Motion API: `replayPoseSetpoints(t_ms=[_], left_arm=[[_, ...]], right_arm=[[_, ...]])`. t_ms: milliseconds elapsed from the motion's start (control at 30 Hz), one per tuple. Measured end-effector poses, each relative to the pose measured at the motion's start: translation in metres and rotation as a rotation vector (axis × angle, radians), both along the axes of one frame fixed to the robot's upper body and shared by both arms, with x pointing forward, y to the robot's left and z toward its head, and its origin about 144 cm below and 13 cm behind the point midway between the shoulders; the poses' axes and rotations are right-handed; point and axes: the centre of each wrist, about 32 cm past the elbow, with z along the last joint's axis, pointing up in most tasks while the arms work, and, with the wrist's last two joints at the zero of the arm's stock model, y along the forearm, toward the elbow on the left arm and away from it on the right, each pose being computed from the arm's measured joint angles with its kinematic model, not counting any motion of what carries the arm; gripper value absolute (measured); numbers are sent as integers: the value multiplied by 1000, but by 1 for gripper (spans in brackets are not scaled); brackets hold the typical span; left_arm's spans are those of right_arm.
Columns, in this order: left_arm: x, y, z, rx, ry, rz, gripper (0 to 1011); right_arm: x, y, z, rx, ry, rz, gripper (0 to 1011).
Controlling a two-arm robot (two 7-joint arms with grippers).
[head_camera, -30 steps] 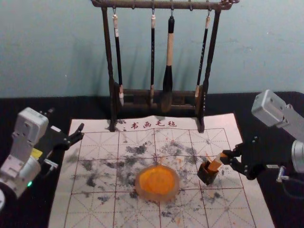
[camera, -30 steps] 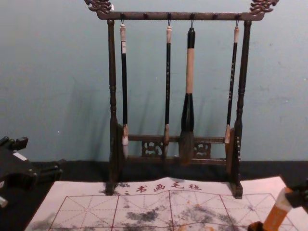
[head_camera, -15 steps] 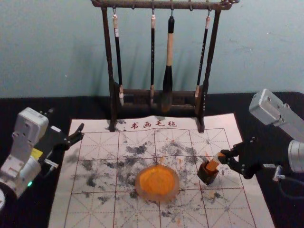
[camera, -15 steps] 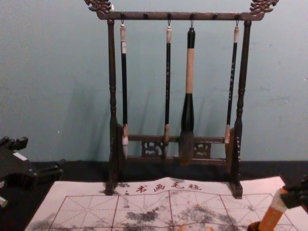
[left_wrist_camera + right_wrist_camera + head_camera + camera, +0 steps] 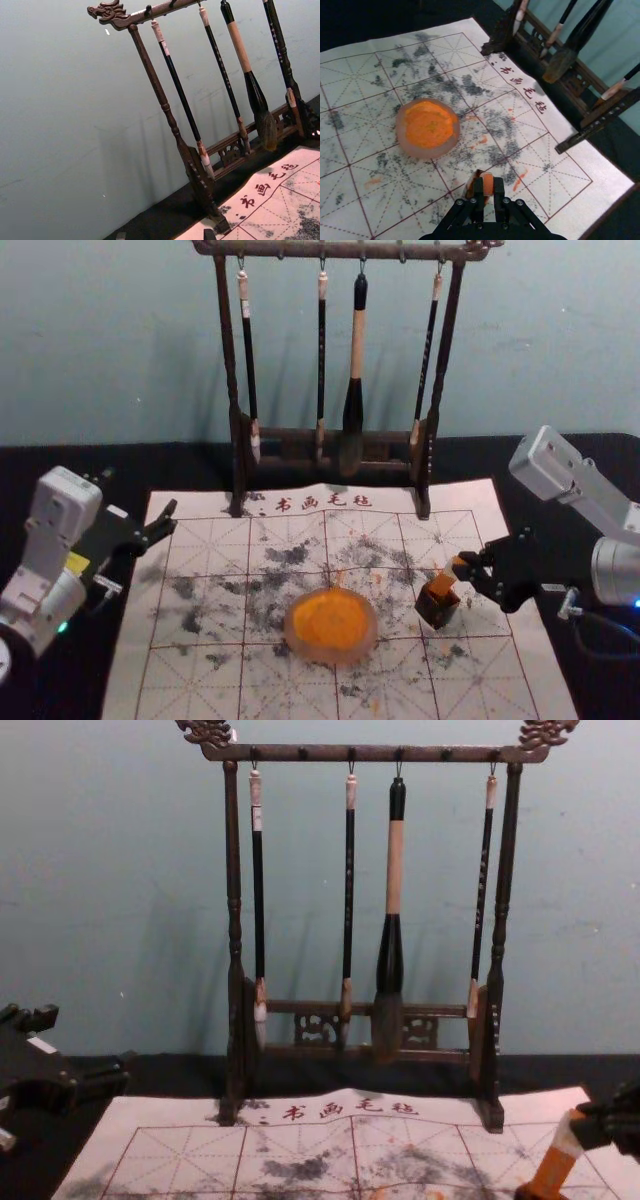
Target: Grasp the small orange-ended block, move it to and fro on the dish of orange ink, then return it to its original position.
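The block (image 5: 443,583) is clasped by the right gripper (image 5: 460,566), dark pot (image 5: 437,610) below its fingers; the left gripper (image 5: 140,492) is parked wide-fingered near the mat (image 5: 464,498) lettered “书画毛毡”.

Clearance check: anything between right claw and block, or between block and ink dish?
Right claw to block: nothing, it's gripped. Block to ink dish: the wall of the dark holder, since the block's lower end looks seated in it. Past that, just flat mat, nothing visible standing.
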Motion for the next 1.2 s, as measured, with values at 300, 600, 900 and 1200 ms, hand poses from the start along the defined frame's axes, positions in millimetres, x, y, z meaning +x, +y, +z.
replayPoseSetpoints(t_ms=[300, 600, 900, 1200], left_arm=[[0, 0, 0, 0, 0, 0, 1001], [0, 0, 0, 0, 0, 0, 1001], [0, 0, 0, 0, 0, 0, 1001], [0, 0, 0, 0, 0, 0, 1001]], right_arm=[[-2, 1, 0, -5, -11, -18, 87], [-3, 1, -1, 0, -5, -25, 88], [-5, 2, -2, -1, 5, -18, 87], [-6, 2, -5, 2, 17, -16, 88]])
